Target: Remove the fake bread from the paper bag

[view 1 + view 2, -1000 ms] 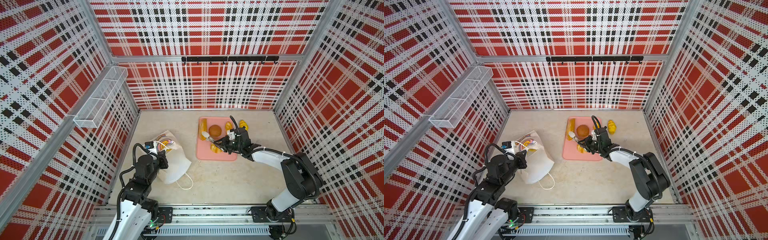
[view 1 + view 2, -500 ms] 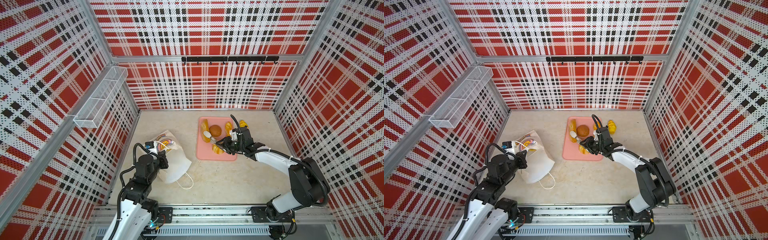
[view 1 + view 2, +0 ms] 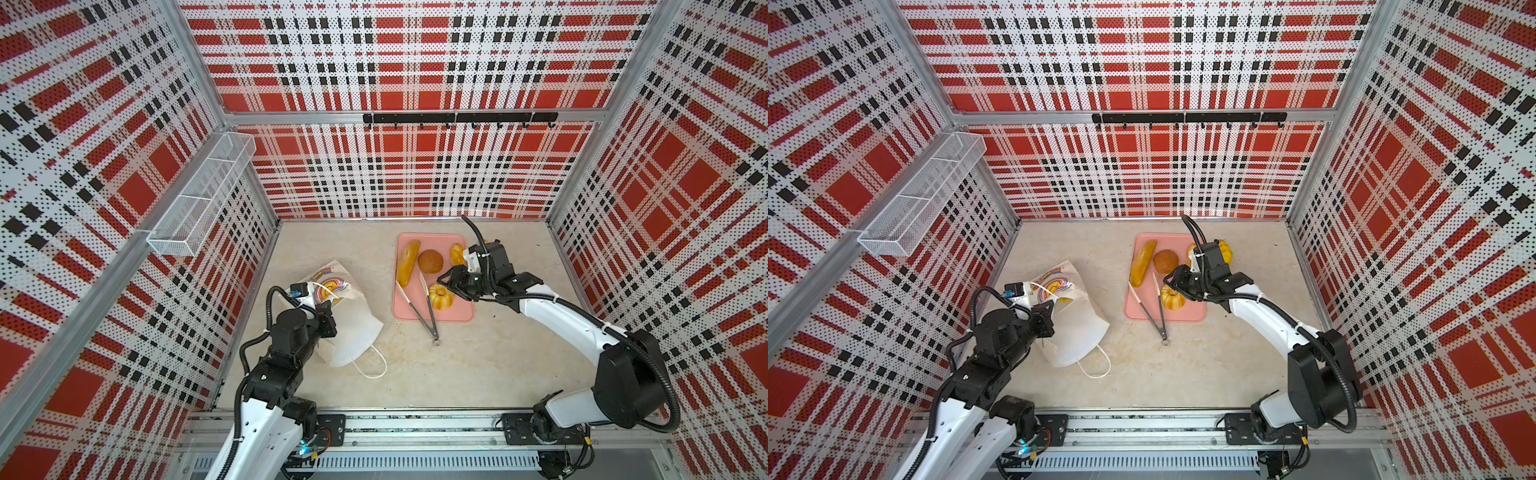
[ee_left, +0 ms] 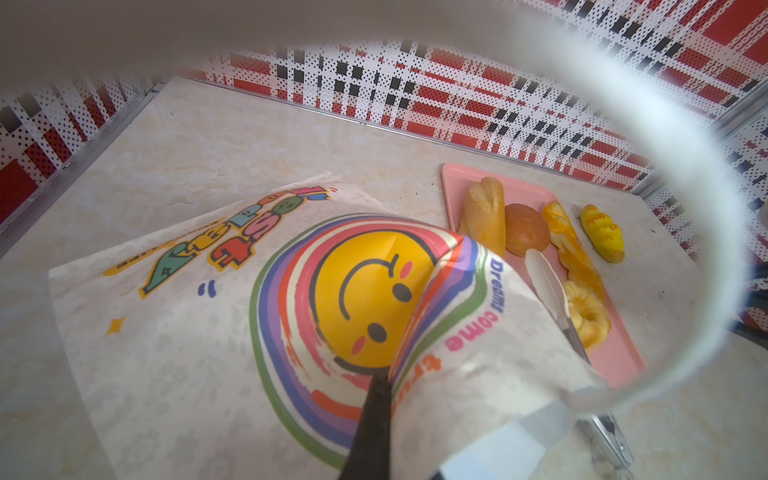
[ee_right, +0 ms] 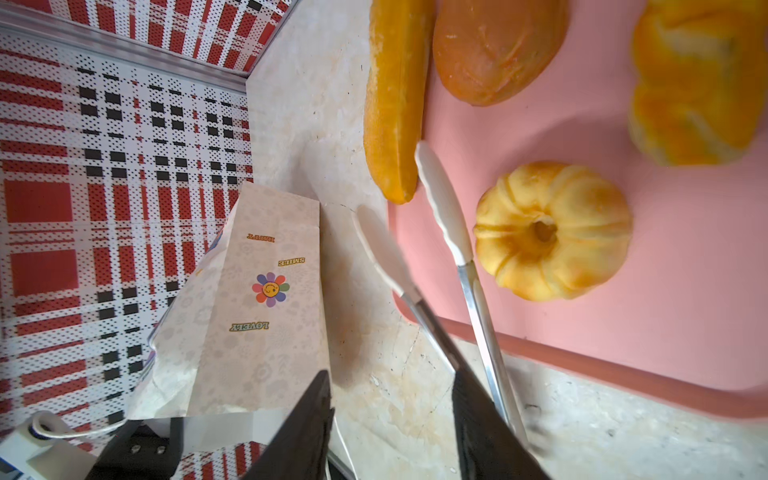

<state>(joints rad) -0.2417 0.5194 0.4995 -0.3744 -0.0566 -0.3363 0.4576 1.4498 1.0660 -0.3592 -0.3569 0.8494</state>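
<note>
Letting go: right hand (image 5: 390, 376) spreads, dropping the tongs (image 5: 442, 208) across tray (image 3: 459, 309) and surface (image 3: 415, 374); ring bread (image 5: 573, 257) now sits on the tray, while left hand (image 3: 326, 318) stays clamped on the bag (image 3: 353, 328), ready for another.

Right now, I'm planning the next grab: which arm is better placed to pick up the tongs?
Right. The right hand is open beside the tongs, which overhang the pink tray; the left hand is shut on the paper bag, farther away.
</note>
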